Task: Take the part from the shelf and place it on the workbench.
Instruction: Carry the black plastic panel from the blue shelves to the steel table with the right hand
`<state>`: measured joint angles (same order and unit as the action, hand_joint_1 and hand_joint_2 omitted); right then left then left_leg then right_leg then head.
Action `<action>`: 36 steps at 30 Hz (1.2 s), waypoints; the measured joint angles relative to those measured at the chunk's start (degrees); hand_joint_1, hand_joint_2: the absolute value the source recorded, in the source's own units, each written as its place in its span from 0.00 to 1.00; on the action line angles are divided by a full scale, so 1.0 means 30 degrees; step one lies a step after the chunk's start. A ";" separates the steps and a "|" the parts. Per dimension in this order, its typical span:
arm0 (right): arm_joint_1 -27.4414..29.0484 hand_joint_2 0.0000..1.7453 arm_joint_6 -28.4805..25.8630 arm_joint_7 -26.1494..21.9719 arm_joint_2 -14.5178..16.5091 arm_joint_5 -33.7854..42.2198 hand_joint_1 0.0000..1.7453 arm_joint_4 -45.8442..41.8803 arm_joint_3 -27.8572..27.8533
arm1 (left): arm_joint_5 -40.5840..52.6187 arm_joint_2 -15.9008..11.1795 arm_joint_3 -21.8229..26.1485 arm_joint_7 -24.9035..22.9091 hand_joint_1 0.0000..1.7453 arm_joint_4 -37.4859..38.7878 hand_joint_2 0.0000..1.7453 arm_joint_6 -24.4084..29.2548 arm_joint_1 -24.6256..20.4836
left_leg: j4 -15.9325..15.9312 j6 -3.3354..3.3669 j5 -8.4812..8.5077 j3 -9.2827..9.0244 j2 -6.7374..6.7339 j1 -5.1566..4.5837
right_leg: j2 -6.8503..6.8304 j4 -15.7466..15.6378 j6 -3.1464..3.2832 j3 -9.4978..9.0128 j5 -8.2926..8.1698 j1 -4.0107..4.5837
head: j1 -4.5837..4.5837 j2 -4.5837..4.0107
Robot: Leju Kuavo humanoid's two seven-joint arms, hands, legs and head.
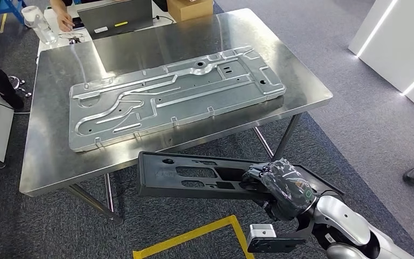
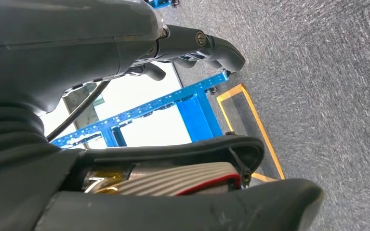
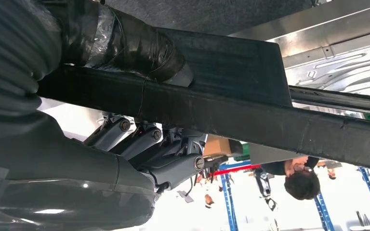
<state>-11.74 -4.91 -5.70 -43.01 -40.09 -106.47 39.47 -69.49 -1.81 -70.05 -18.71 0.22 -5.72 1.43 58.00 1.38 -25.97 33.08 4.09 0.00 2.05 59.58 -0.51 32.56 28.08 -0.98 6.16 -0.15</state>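
No writing you could read showed anywhere. Your right hand was wrapped around the long black plastic part with cut-out slots, holding it level just off the near edge of the steel workbench. Your left hand held nothing, fingers loosely curled.

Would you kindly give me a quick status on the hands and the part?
Right hand grips black part, short of workbench. Left hand holds nothing. Large metal panel occupies bench centre.
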 joint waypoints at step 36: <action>-0.1942 1.00 0.0552 0.0257 -0.0281 -0.0335 1.00 0.0153 0.0974 | 0.0494 -0.0107 0.0071 0.0116 0.00 0.0007 1.00 -0.0598 0.0046 | -0.1337 0.0666 0.0457 -0.0890 -0.0237 0.0124 | -0.0323 0.1460 -0.0510 0.0505 0.0959 -0.0099 | -0.0011 0.0000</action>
<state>-17.57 -3.25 -4.93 -43.86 -41.09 -106.01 42.39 -68.01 -2.14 -69.84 -18.37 0.24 -7.51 1.57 53.99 3.37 -24.60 30.41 3.38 0.38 1.08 63.96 -2.04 34.08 30.95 -1.27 6.13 -0.15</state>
